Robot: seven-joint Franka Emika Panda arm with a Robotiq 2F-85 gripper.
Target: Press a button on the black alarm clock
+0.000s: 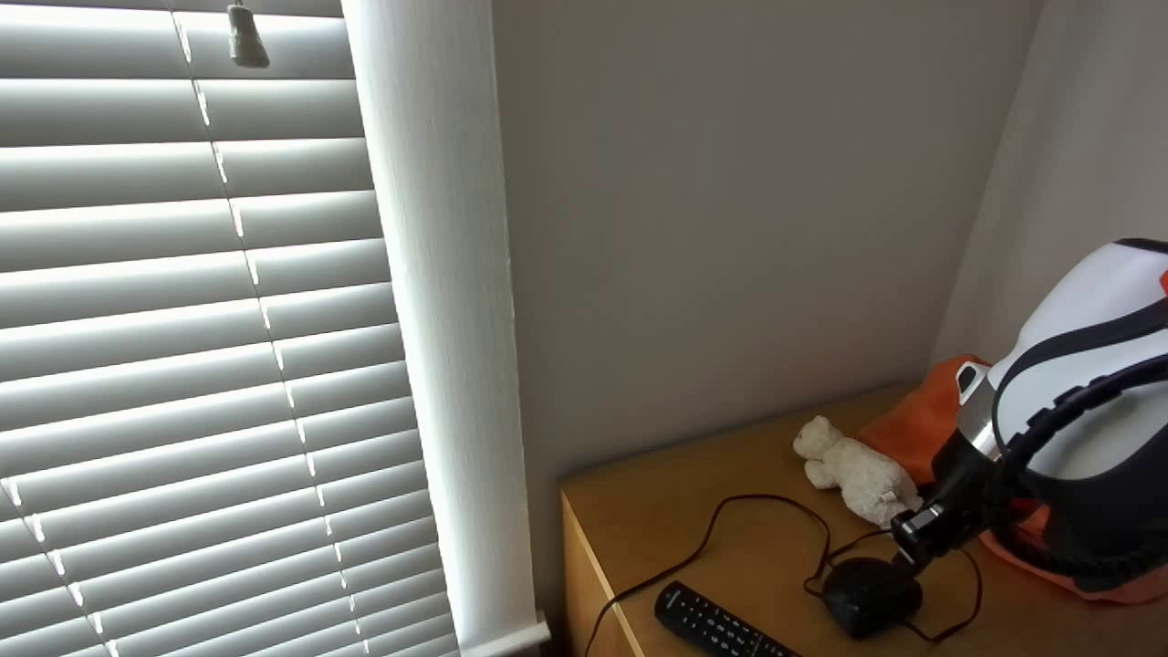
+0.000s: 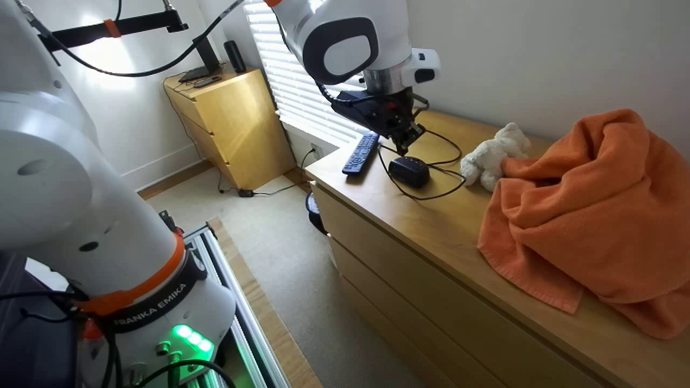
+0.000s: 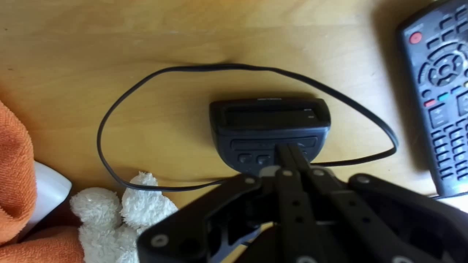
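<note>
Black alarm clock (image 3: 265,133): right of centre in the wrist view — a small, low, rounded lump lying on the counter (image 2: 447,229), and seen in both exterior views just by the fingertips.
Outline: nearly straight along the upper edge in the wrist view, the sides drawing in toward the bottom; the lower right part hides behind the pincer (image 3: 288,147).
Finish: black, with a faint pale line of lettering on the upper edge, too blurred to read.
Display (image 3: 267,117): a long dark window across the upper half, tiny pale marks at its right end.
Buttons (image 3: 245,157): a wide bar (image 3: 250,144) below the window; under it, two small raised ones to the left of the fingers (image 3: 283,157).
Cord (image 3: 226,67): thin, dark, looping wide around the clock.
Pincer state: closed, fingers side by side, tips over the button area — contact I cannot tell.
Remote control (image 3: 444,109): right edge of the wrist view.
White soft toy (image 3: 109,230): lower left there.
Orange cloth (image 3: 14,164): left edge.
</note>
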